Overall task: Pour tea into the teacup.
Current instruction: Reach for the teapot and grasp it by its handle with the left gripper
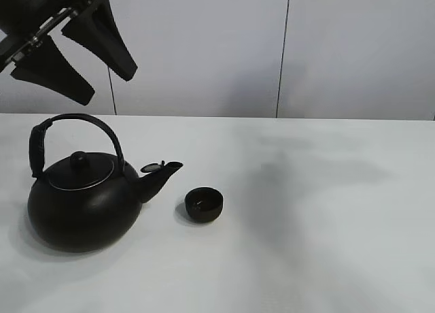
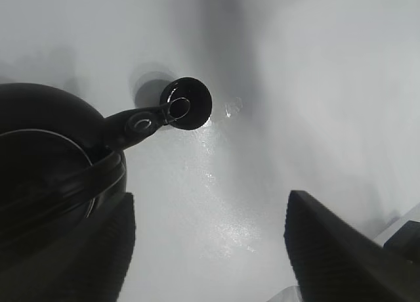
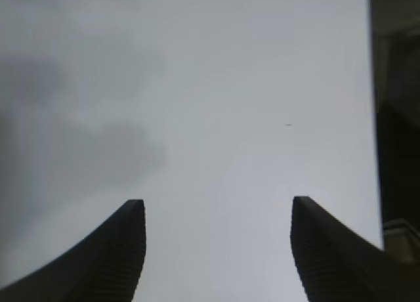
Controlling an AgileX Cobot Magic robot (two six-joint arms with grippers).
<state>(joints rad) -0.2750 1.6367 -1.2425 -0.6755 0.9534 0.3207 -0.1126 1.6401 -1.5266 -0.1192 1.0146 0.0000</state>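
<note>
A large black kettle (image 1: 75, 207) with an arched handle stands on the white table at the left, its spout pointing right toward the teacup (image 1: 204, 204). The teacup is a small black bowl-like cup standing just right of the spout tip. My left gripper (image 1: 107, 87) hangs open high above the kettle's handle, holding nothing. The left wrist view shows the kettle (image 2: 46, 164), its spout overlapping the teacup (image 2: 190, 104), and the left gripper (image 2: 211, 195) with its fingers spread wide. In its wrist view my right gripper (image 3: 216, 202) is open over bare table; the exterior view does not show it.
The white table (image 1: 326, 211) stretches right of the teacup, with soft shadows across it. A pale panelled wall (image 1: 204, 47) stands behind. In the right wrist view a dark edge (image 3: 394, 118) runs along the table's side.
</note>
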